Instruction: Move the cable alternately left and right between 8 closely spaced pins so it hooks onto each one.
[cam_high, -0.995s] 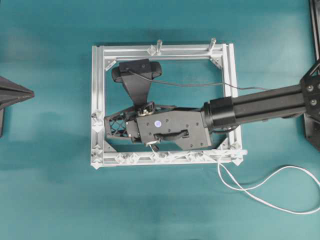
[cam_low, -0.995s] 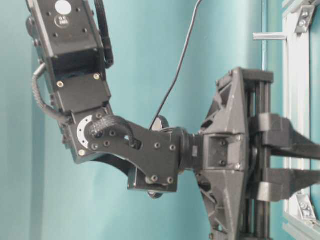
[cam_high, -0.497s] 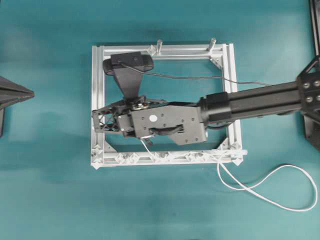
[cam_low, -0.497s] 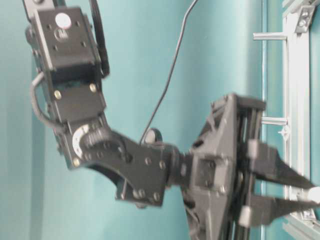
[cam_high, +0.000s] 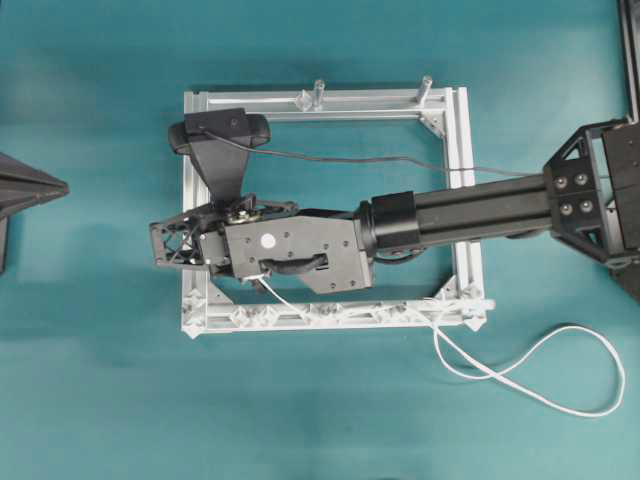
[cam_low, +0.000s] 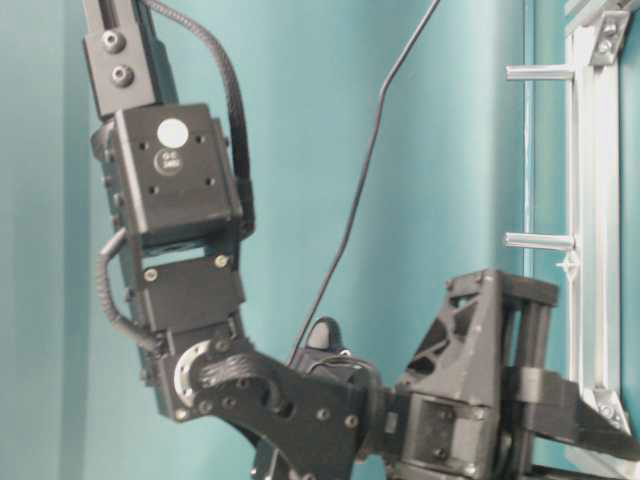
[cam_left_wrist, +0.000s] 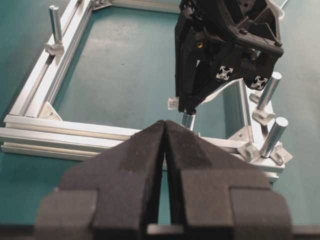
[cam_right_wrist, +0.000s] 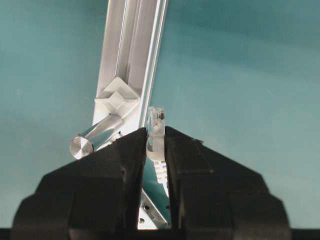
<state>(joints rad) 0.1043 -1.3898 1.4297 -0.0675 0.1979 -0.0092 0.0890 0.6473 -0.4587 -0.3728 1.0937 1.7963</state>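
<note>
Most clearly in the right wrist view is the grip shown: the right gripper is closed narrowly on the cable, whose clear plug juts upward past the fingertips at frame centre, beside the frame rail. In the overhead view the cable is seen trailing from the gripper at centre left to a loop at lower right. The left gripper is seen pressed together, empty.

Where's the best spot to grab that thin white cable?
Probably right behind the small clear plug on the thin white cable, squeezing the ribbed white sleeve from both sides. That bit is stiffer than the floppy cord. The right hand holds it just so, plug poking out front.
</note>
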